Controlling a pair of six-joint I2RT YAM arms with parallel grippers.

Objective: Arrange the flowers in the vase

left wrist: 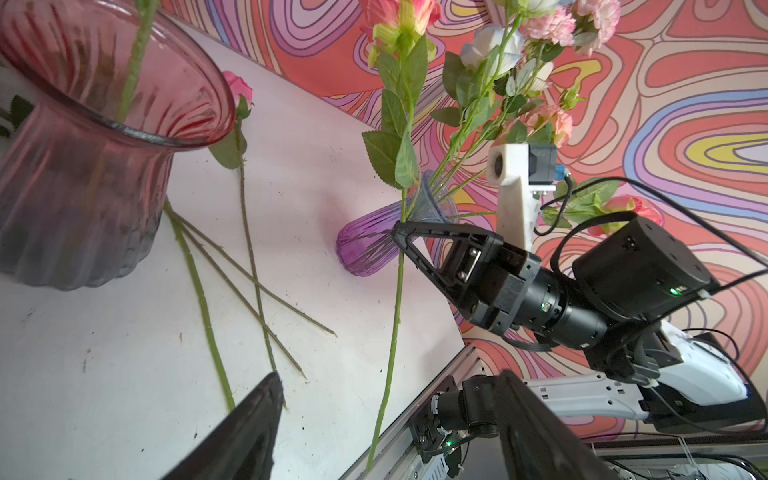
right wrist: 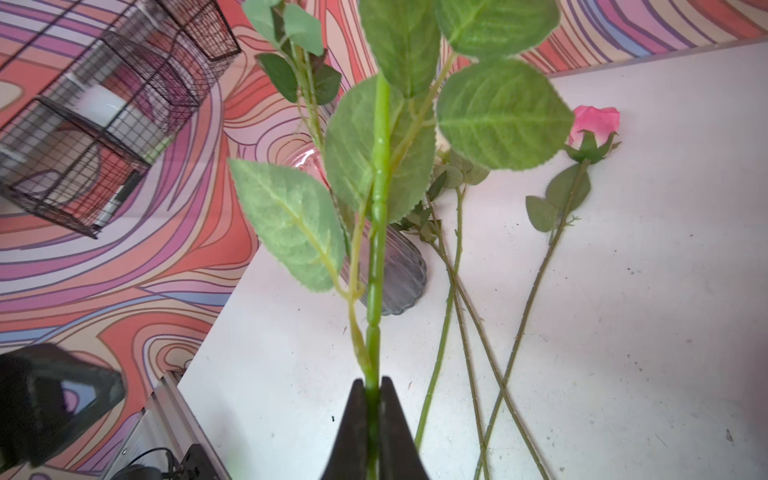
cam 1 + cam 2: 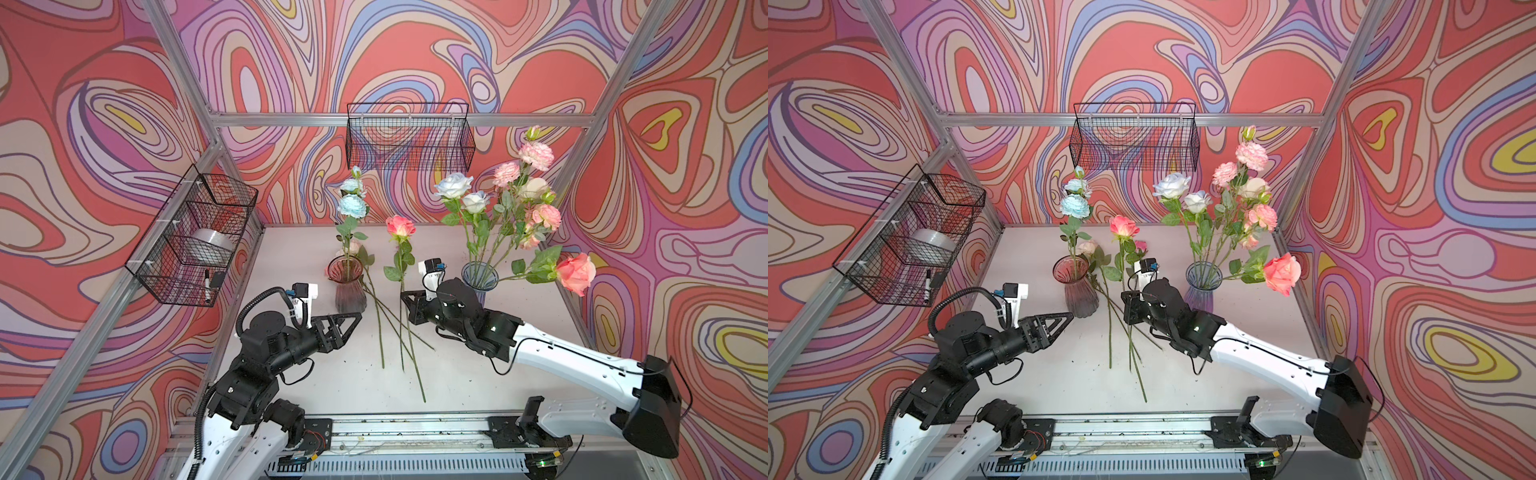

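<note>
Flowers (image 3: 505, 174), top views: most stand bunched in the purple vase (image 3: 482, 276) near the right edge of the worktop (image 3: 311, 374); pale blue blooms (image 3: 352, 205) rise from the pink vase (image 3: 349, 291) left of centre; loose stems (image 3: 380, 332) lie crossed on the worktop between the two vases.
Held rose, top views: a coral rose (image 3: 400, 226) stands nearly upright over the worktop's middle, its stem clenched by the right gripper (image 3: 404, 300) just below the lowest leaves.
Free jaws, top views: the left gripper (image 3: 356, 316) points at the foot of the pink vase, apart from the held stem.
Left wrist view: the left gripper's fingers (image 1: 249, 428) stand spread with nothing gripped; the coral rose's stem (image 1: 395, 291) shows in the gap beyond the tips, touching neither, and the right gripper (image 1: 397, 232) pinches it higher up.
Right wrist view: both fingers (image 2: 353, 424) press on the green stem (image 2: 376, 270), which runs straight out from the tips; a pink bud (image 2: 594, 124) lies flat on the worktop beside the loose stems.
</note>
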